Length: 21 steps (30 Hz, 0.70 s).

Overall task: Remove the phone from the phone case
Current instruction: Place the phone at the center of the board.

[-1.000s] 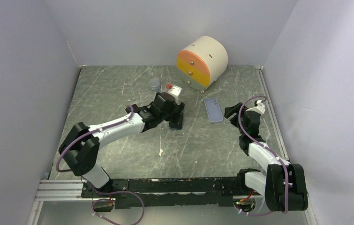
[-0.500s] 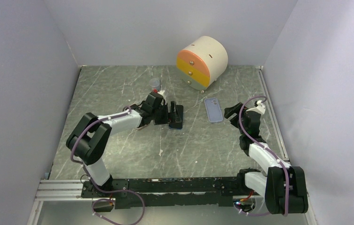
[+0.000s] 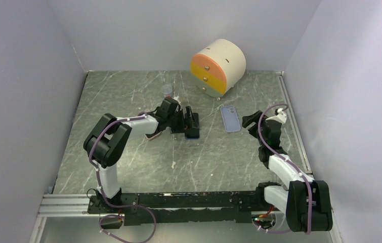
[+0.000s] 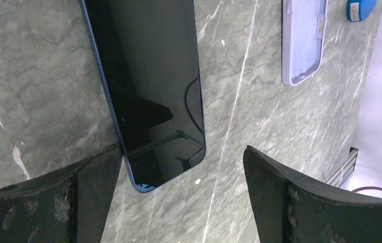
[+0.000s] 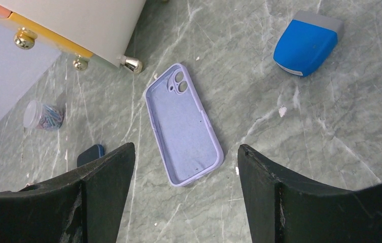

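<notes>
The phone (image 4: 148, 86), dark blue with its black screen up, lies flat on the table (image 3: 128, 101), out of the case. In the left wrist view, my left gripper (image 4: 181, 157) is open over the phone's near end. One finger (image 4: 92, 192) is right beside the phone's edge; whether it touches I cannot tell. From above, the left gripper (image 3: 184, 121) sits just left of the phone (image 3: 192, 133), its fingers reaching over it. The lilac phone case (image 3: 230, 118) lies empty, hollow side up, to the right. My right gripper (image 5: 184, 148) hangs open above the table near the case (image 5: 183, 124), holding nothing.
A round cream, orange and yellow drawer unit (image 3: 218, 66) stands at the back. A small clear jar of paper clips (image 3: 167, 91) sits behind the left gripper. A blue block (image 5: 307, 43) lies right of the case. Grey walls close in three sides.
The left arm folded back and its wrist turned, bringing the open gripper down low at the phone. The phone and case stay on the table. The right arm has hardly moved.
</notes>
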{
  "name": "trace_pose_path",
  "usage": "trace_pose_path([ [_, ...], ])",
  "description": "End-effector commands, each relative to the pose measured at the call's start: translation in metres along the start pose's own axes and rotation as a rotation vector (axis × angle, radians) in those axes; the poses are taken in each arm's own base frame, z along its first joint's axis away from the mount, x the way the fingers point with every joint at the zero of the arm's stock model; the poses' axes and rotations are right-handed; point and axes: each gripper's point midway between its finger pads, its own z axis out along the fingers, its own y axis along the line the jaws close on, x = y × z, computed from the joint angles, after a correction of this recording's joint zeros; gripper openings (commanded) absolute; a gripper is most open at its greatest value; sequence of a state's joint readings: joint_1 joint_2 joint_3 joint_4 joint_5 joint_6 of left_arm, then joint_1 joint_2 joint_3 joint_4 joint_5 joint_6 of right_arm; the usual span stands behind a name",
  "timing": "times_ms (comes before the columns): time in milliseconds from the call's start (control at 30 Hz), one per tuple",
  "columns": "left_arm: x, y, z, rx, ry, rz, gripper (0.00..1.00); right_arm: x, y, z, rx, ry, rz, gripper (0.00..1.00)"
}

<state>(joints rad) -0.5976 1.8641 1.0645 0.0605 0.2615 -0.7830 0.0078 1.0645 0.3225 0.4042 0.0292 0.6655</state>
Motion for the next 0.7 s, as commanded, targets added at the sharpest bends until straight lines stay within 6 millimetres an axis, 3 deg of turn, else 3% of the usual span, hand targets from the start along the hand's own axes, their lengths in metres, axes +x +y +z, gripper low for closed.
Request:
trace_pose_path([
  [0, -0.019, -0.001, 0.003, -0.006, -0.045, -0.001, 0.94, -0.024, 0.016, 0.002, -0.039, -0.071, 0.001, 0.77],
  [133, -0.038, 0.007, -0.011, -0.028, -0.106, -0.016, 0.94, -0.024, 0.017, 0.003, -0.046, -0.067, 0.004, 0.77],
  [267, -0.06, 0.016, -0.041, -0.104, -0.203, -0.007, 0.94, -0.027, 0.026, 0.004, -0.081, -0.066, 0.017, 0.78],
  [300, -0.061, 0.02, -0.051, -0.128, -0.216, -0.015, 0.94, -0.026, 0.029, 0.003, -0.095, -0.055, 0.016, 0.95],
  [367, -0.068, 0.027, -0.071, -0.171, -0.267, -0.023, 0.94, -0.026, 0.031, 0.004, -0.094, -0.045, 0.013, 0.99],
  [533, -0.069, 0.06, -0.123, -0.376, -0.355, -0.078, 0.94, -0.027, 0.037, 0.001, -0.13, -0.048, 0.006, 0.99],
  [667, -0.065, 0.092, -0.153, -0.544, -0.38, -0.155, 0.94, -0.027, 0.037, 0.001, -0.129, -0.045, 0.002, 0.99],
])
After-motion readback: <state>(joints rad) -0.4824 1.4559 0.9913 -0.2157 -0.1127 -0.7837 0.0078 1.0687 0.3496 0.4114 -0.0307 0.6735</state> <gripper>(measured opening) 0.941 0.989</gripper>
